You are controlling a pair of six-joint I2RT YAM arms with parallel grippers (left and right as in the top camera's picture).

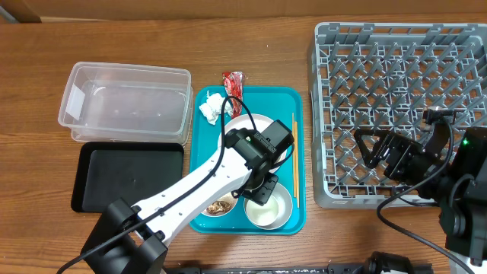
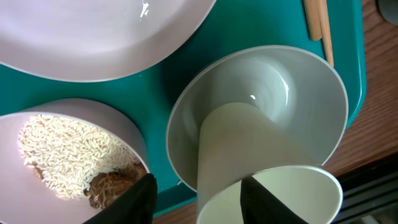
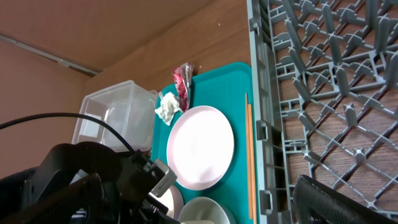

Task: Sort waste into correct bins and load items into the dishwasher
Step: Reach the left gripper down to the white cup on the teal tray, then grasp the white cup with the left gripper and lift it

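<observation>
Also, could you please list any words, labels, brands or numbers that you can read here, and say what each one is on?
No text can be read in any view.
Any print on the red snack wrapper is too small and blurred to make out.

You see the teal tray (image 3: 233,81) just beside the grey dish rack (image 3: 336,93); the white plate (image 3: 200,148) lies on it, the chopsticks (image 3: 249,149) along its rack-side edge; the tissue (image 3: 166,107) and red wrapper (image 3: 182,84) sit at its far edge, near the clear tub (image 3: 115,115); the left arm (image 3: 93,180) fills your lower left.
</observation>
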